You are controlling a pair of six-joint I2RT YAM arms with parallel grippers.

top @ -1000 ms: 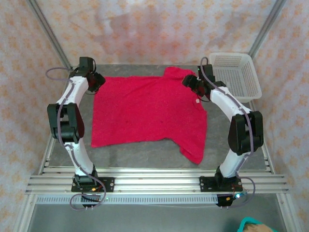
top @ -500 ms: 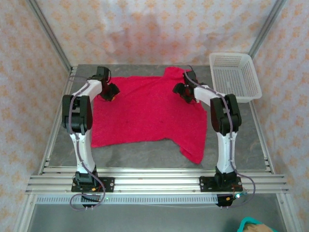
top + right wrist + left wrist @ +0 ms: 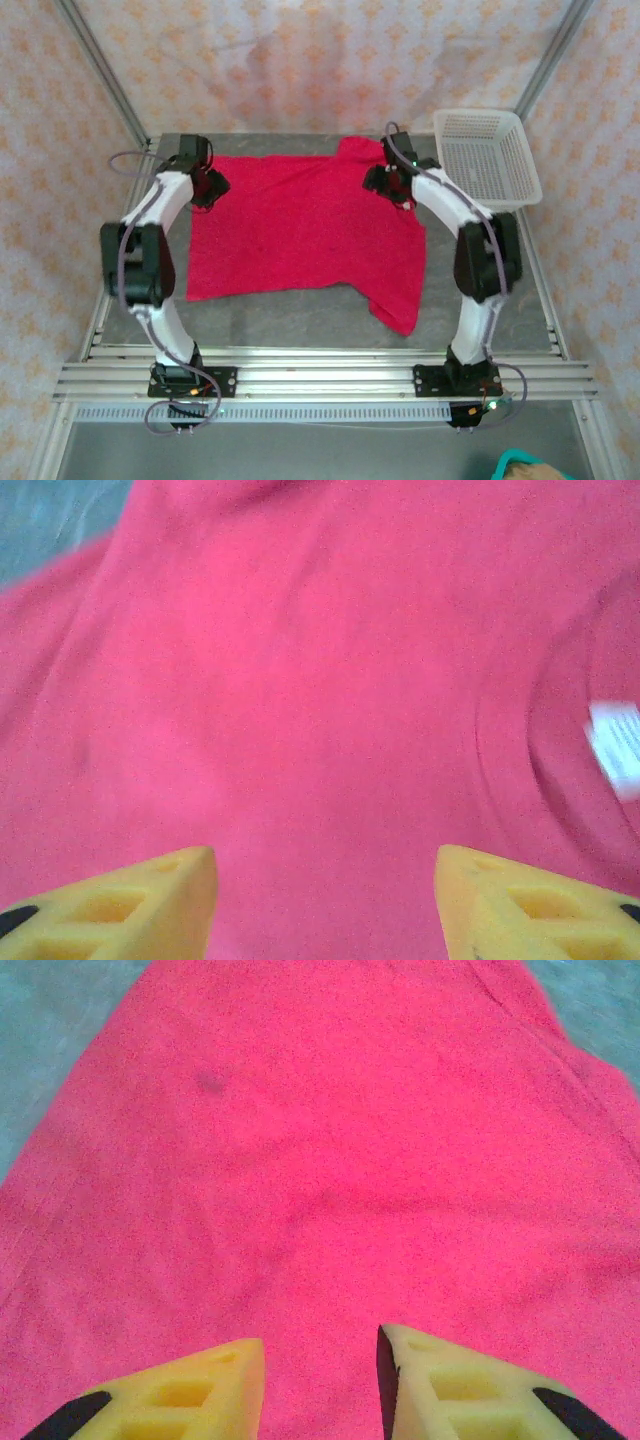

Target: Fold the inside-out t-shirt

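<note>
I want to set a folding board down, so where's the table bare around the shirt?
Bare table runs between the shirt and the front rail. Narrow strips flank the shirt. Crowded at the far side: left hand and right hand over the shirt, basket far right.

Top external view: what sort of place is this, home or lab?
Probably a lab robot cell, not a home: left arm and right arm bolted to an aluminium rail, patterned backdrop sheets walling in the grey table, a red t-shirt laid out as the workpiece.
</note>
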